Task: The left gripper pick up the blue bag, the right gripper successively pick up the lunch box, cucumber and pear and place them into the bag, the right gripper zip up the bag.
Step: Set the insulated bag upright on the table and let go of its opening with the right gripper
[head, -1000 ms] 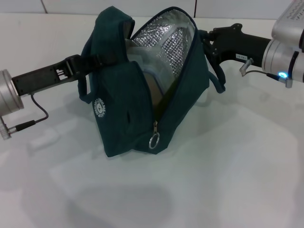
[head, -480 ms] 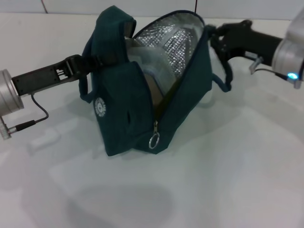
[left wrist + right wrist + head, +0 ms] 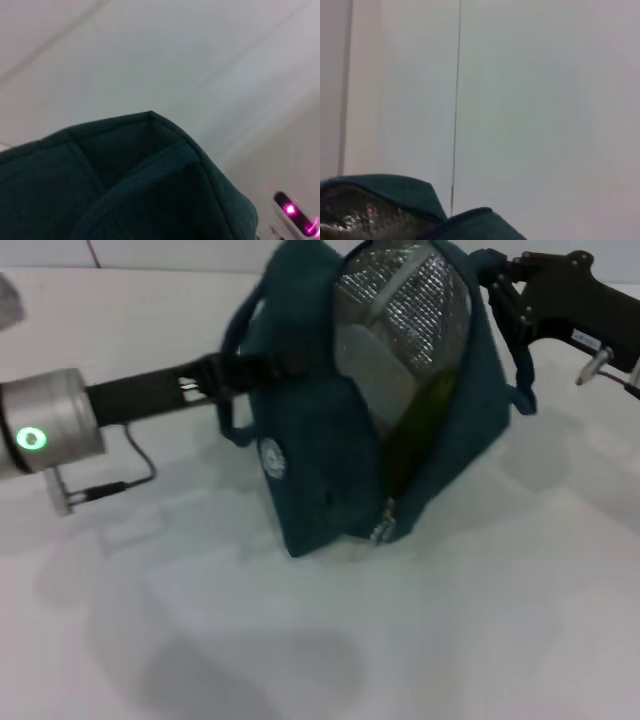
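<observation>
The blue bag [image 3: 330, 470] stands tilted on the white table, mouth open, its silver foil lining [image 3: 410, 300] showing. My left gripper [image 3: 268, 365] reaches in from the left on its black bar and is shut on the bag's left top edge. At the upper right, my right gripper [image 3: 495, 285] is clamped on the bag's right rim by a loop handle [image 3: 522, 390]. Inside the bag, a pale clear shape that looks like the lunch box [image 3: 362, 355] lies above the green cucumber [image 3: 420, 415]. The pear is hidden. The zip pull [image 3: 383, 531] hangs low on the front. Both wrist views show teal bag fabric [image 3: 125, 175] [image 3: 475, 225].
The left arm's silver cylinder with its green ring light [image 3: 33, 438] and a trailing cable [image 3: 120, 480] sit at the left. The white table [image 3: 320, 640] spreads around the bag. A wall seam runs behind.
Both grippers and the bag have shifted right and away from me; the bag now stands more upright. The left arm reaches further in, and the cucumber now shows through the opening.
</observation>
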Controlling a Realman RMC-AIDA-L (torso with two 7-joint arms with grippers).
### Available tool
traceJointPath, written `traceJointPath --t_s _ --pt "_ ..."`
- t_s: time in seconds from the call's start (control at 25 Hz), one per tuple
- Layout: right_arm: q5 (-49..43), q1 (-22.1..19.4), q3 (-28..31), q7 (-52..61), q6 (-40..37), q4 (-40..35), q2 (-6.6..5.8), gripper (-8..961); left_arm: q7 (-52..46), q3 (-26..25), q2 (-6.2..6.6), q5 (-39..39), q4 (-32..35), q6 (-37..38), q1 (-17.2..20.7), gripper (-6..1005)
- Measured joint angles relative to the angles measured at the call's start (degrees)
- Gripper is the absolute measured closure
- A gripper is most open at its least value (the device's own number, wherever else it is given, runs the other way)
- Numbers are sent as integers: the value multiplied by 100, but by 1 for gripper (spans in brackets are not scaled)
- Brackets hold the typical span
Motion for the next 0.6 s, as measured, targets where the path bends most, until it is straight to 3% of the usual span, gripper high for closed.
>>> traceJointPath --t_s 0.36,0.6 --pt "-426 -842 39 159 -398 -844 -129 885 401 531 -40 -352 -649 -47 -255 950" --pt "-433 -1267 590 384 -771 -1010 -249 886 743 798 -83 -542 -1267 -294 -667 950"
